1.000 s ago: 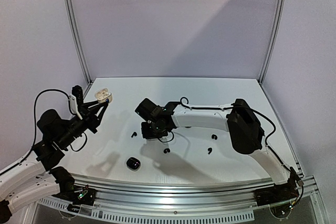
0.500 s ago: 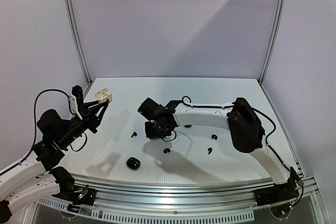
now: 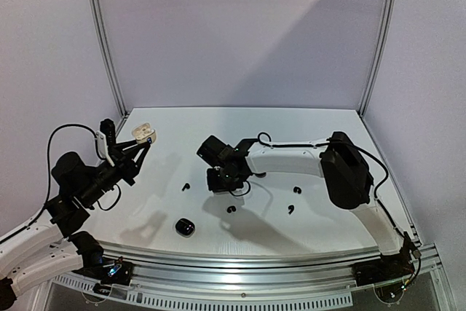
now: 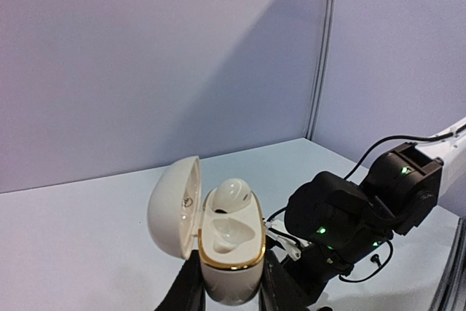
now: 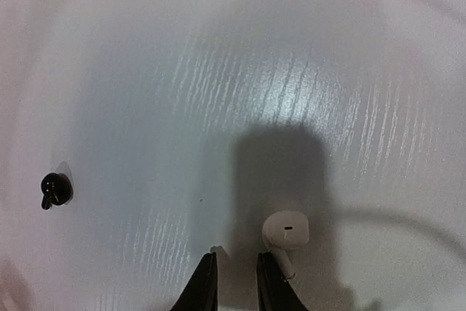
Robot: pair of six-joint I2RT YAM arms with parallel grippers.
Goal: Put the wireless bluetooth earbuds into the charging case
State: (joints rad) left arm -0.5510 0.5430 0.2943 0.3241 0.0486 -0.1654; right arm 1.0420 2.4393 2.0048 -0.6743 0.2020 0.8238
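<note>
My left gripper (image 4: pixel 229 290) is shut on the base of a white, gold-rimmed charging case (image 4: pixel 231 256), held up at the left (image 3: pixel 143 134). Its lid stands open. One white earbud (image 4: pixel 233 195) sits in the far socket and the near socket is empty. My right gripper (image 5: pixel 237 273) hangs low over the mid table (image 3: pixel 221 180), its jaws a narrow gap apart with only table showing between them. A second white earbud (image 5: pixel 285 231) lies just outside the right fingertip (image 5: pixel 271 282), its stem against that finger. A black earbud (image 5: pixel 55 188) lies to the left.
Black earbuds lie loose on the table: one (image 3: pixel 185 187) left of the right gripper, one (image 3: pixel 231 210) in front of it, two (image 3: pixel 291 210) (image 3: pixel 296 191) to its right. A shut black case (image 3: pixel 185 227) rests near the front rail. Walls close the back and sides.
The right gripper has slid a little to the right over the table. The left arm and the case it holds have stayed put.
</note>
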